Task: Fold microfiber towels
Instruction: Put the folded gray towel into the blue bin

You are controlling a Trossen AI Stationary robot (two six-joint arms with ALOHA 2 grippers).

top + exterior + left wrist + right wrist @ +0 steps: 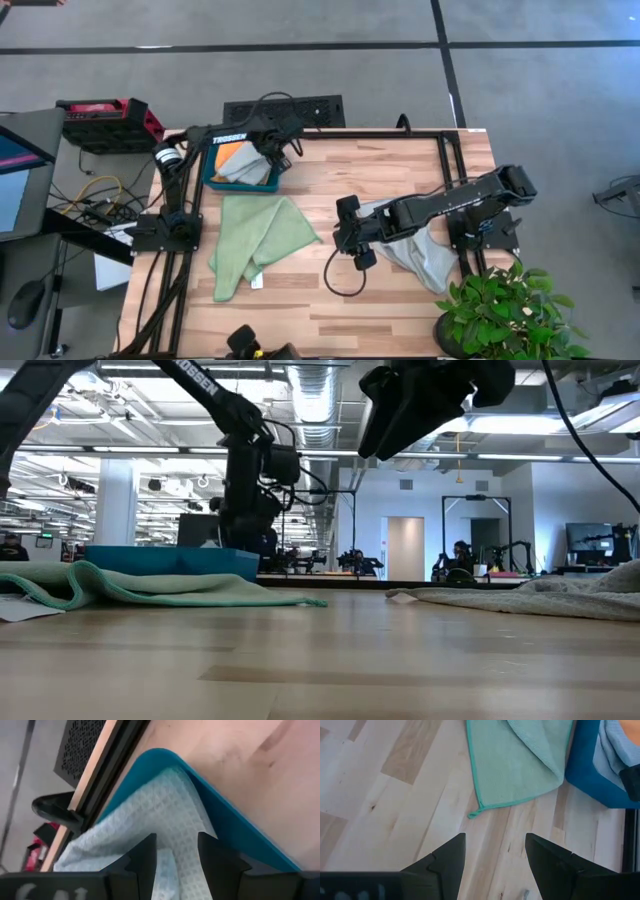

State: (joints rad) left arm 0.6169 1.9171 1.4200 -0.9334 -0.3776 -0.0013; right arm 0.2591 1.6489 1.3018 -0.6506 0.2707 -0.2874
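left fingers (176,851) apart over grey towel (165,815) in tray (240,832)

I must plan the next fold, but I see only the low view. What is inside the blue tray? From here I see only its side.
Observer: A pale grey towel lies in the teal tray, with an orange towel under it.
Operator: Is the left hand holding something?
Observer: No. The left hand is open just above the grey towel in the tray; nothing is between its fingers.
Operator: And the right hand?
Observer: The right hand is open over bare wood, pointing toward the green towel.
Operator: What lies at my right?
Observer: A second grey towel, crumpled under the right arm.
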